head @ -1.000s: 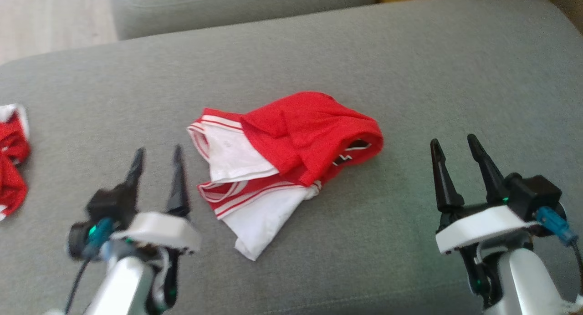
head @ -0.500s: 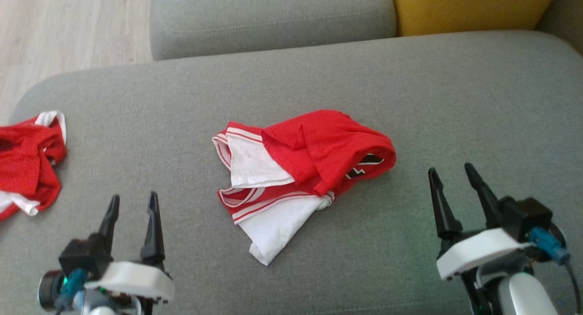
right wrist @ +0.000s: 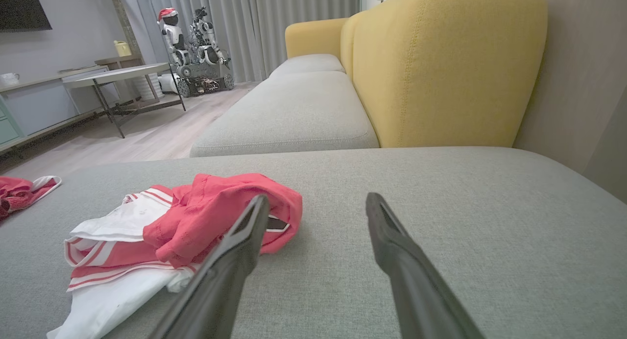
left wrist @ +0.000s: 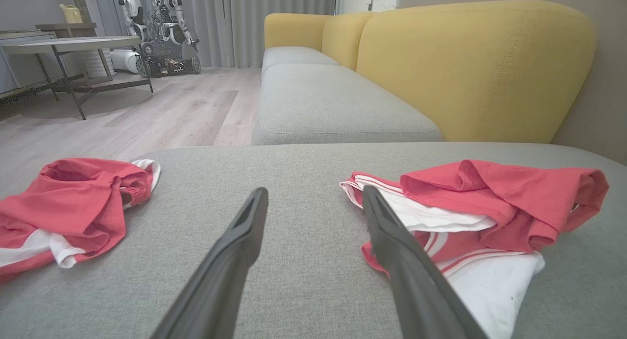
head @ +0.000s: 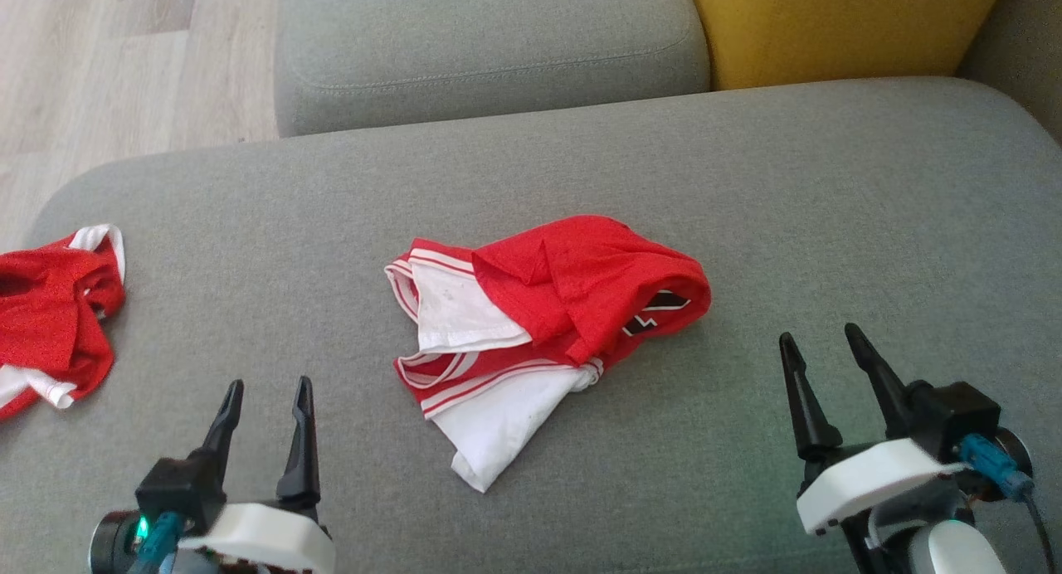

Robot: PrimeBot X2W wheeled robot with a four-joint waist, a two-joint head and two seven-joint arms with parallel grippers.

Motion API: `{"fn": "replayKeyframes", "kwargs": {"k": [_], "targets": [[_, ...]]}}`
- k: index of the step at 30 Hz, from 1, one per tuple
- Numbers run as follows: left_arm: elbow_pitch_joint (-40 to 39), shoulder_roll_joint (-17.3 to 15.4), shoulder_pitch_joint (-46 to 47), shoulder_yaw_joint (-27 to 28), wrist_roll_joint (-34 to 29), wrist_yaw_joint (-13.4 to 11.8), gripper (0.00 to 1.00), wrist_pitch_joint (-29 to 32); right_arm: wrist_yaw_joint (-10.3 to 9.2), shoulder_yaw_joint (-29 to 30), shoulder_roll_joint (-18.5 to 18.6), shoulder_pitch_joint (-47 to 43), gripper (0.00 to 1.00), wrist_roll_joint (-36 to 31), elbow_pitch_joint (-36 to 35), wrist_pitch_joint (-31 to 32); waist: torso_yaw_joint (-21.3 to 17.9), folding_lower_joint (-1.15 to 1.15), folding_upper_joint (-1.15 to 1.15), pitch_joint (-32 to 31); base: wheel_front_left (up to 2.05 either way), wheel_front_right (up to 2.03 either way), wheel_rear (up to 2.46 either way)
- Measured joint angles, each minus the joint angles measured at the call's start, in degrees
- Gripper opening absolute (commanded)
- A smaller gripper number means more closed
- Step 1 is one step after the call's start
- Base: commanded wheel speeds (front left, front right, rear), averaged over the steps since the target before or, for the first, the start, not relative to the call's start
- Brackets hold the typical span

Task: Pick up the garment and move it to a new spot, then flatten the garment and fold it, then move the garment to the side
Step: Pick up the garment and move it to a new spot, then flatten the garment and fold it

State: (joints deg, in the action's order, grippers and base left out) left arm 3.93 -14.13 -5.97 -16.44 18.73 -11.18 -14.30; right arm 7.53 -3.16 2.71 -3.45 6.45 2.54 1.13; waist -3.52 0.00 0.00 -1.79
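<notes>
Positions are relative to the garment [head: 572, 292], which lies crumpled about mid-width on the grey sofa cushion [head: 830, 184]. Far left of it and well apart, a second red-and-white clothing item [head: 50, 308] is bunched at the cushion's left edge. The left end effector [head: 270, 383] is left of the garment and nearer the robot. Its fingers are spread and released, nothing sits between them, and the tips point away from the robot over bare cushion, clear of the fabric. On the garment itself, the left part is a white panel with red-and-white striped trim. A red section is folded over the top and right. A white flap sticks out on the robot-facing side. A small black-and-white mark shows under the red fold at the right end. It is not flattened, and nothing grips it. The right end effector [head: 817, 335] is right of the garment and also nearer the robot. It too is spread wide and released, holding nothing, with bare cushion between it and the red fold. In the right wrist view its left finger overlaps the red fold by line of sight only. Beyond the garment is another grey seat cushion [head: 481, 51], with the yellow backrest [head: 838, 26] beyond and to its right. Wood floor [head: 108, 60] is beyond and to its left.
</notes>
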Motion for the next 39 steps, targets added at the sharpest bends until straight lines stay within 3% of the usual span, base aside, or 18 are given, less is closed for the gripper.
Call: {"fn": "replayKeyframes", "kwargs": {"k": [30, 39], "targets": [[0.1, 0.0, -0.7, -1.5, 0.0, -0.9, 1.00, 0.0, 0.00, -0.1, 0.0, -0.6, 1.00, 0.0, 0.0, 0.5, 1.5, 0.00, 0.00, 0.5, 0.00, 0.00, 0.00], [0.1, 0.9, 2.5, -3.3, -0.5, -0.8, 1.00, 0.0, 0.00, -8.3, 0.0, 0.0, 1.00, 1.2, 4.6, 1.9, 4.7, 0.00, 0.00, 1.9, 0.00, 0.00, 0.00]]}}
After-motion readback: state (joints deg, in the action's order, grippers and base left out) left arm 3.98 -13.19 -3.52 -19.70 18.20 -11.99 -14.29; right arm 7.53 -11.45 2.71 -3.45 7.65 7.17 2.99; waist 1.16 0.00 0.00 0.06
